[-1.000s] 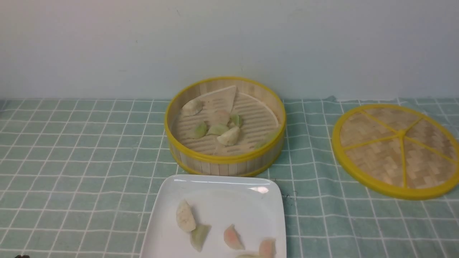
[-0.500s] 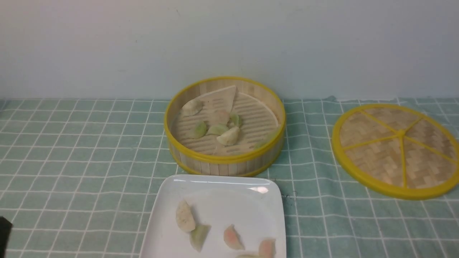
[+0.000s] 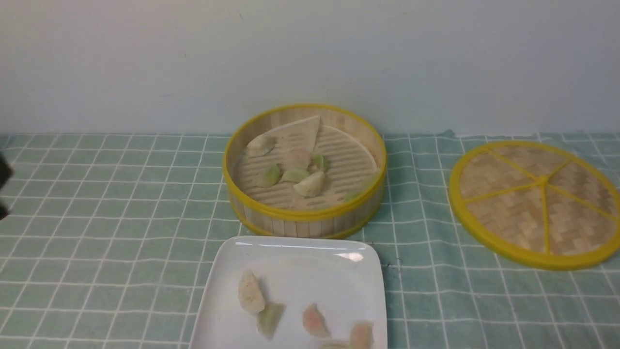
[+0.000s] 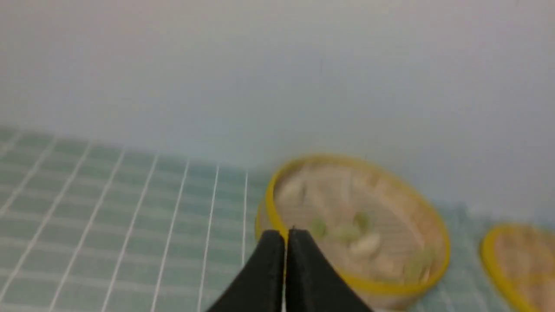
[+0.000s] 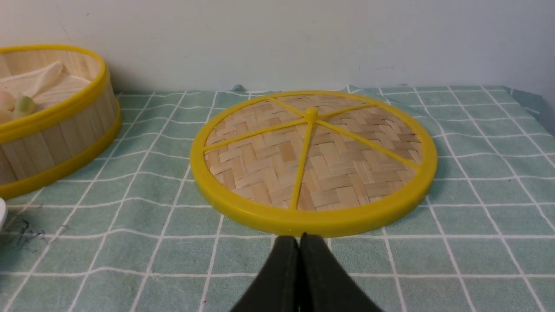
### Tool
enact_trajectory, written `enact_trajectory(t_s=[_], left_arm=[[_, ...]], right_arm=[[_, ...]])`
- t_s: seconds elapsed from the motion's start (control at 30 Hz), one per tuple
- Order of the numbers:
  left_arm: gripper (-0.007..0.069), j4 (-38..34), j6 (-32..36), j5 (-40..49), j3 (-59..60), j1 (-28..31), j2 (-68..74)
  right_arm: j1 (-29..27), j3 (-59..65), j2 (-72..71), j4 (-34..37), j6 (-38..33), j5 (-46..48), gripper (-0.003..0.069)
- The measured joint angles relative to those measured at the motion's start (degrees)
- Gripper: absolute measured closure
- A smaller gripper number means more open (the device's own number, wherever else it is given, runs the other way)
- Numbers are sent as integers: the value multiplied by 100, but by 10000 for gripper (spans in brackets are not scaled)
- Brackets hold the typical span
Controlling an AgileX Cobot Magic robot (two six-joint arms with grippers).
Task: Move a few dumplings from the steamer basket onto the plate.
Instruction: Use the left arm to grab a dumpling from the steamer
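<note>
The steamer basket (image 3: 271, 214) stands at the table's middle back and holds several dumplings (image 3: 310, 184). The white plate (image 3: 334, 252) lies just in front of it with several more dumplings (image 3: 251, 292) on it. My left gripper (image 4: 285, 236) is shut and empty; in the left wrist view it is raised, left of the basket (image 4: 329, 271). In the front view only a dark sliver of the left arm (image 3: 4, 186) shows at the left edge. My right gripper (image 5: 299, 239) is shut and empty, raised over the cloth well in front of the lid. It is out of the front view.
The flat woven lid (image 3: 537, 201) with its yellow rim lies on the right, also in the right wrist view (image 5: 312, 160). A green checked cloth (image 3: 106, 228) covers the table. A pale wall stands right behind the basket.
The dark part of my left arm has risen along the front view's left edge, from the bottom corner to mid-height. Basket, plate, dumplings and lid have not moved.
</note>
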Motion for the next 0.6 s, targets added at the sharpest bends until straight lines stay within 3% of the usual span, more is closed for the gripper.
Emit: enact_trajectory(t_s=[0.07, 0.1, 0.23, 0.43, 0.6], left_arm=[[631, -14, 370, 543, -517, -45, 726], [631, -90, 909, 1000, -1116, -120, 1614], [631, -290, 1806, 1610, -2214, -377, 3315], [631, -184, 2080, 2028, -3583, -1095, 5223], [631, -63, 2092, 2123, -4447, -1333, 6224]], right_arm=[[0, 0, 0, 0, 0, 0, 673], [0, 0, 0, 0, 0, 5, 673], [0, 0, 0, 0, 0, 5, 673], [0, 0, 0, 0, 0, 5, 673], [0, 0, 0, 0, 0, 5, 673]])
